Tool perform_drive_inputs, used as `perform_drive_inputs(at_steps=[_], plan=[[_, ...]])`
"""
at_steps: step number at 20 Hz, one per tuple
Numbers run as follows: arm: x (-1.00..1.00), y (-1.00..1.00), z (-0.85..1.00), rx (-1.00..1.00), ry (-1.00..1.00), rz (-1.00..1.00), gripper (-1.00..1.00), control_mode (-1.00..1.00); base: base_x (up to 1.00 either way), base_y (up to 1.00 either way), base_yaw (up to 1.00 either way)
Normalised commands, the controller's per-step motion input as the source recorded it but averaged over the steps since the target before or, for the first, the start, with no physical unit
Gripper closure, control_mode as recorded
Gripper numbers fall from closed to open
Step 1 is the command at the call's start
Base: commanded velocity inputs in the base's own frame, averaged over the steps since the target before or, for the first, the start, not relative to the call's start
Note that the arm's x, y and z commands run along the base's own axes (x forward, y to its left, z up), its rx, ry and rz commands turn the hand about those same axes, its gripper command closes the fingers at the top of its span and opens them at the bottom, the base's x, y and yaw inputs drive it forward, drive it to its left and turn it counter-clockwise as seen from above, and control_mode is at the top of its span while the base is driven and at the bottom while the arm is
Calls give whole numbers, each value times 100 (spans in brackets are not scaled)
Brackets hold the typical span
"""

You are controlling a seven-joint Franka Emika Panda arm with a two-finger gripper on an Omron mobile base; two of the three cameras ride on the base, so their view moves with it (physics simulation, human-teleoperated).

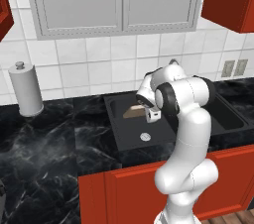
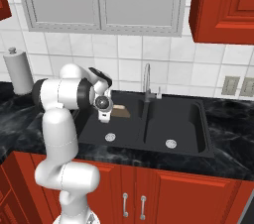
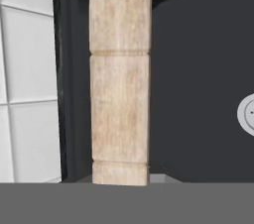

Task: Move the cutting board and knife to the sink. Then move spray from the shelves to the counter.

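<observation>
Hand view has the cutting board point(image 3: 119, 79) edge-on, a pale wood strip running top to bottom through the centre of the frame, dark basin floor to its right and white wall tiles at the left edge. Fingertips aren't visible there, but I read the jaws as nearly closed and pinching the board's edge. Left base view puts the gripper point(image 1: 149, 110) mid-frame over the left bowl of the sink point(image 1: 166, 144), with the board's corner sticking out to its left, above the basin floor. Whether that corner touches the back wall, I cannot tell. Right base view agrees: board point(image 2: 120, 111) just right of the wrist, left of the faucet point(image 2: 147, 82), drain point(image 2: 110, 137) below it. My read: board is in the placing step, knife and spray not yet handled. To do it well I'd lower slowly until the bottom edge seats on the basin floor, keep clear of the faucet and the divider between bowls, then open and back straight up so the fingers don't drag it over. Avoid covering the drain if possible.
</observation>
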Motion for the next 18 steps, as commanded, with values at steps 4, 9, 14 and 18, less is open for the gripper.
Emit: perform_drive_inputs(at_steps=[4,9,14,18], plan=[[0,0,-25,0,0,0,-100,-100,0,0,0],[5,0,-18,0,1,0,-100,-100,0,0,0],[0,0,-6,0,4,0,-100,-100,0,0,0],[-8,0,0,0,6,0,-100,-100,0,0,0]])
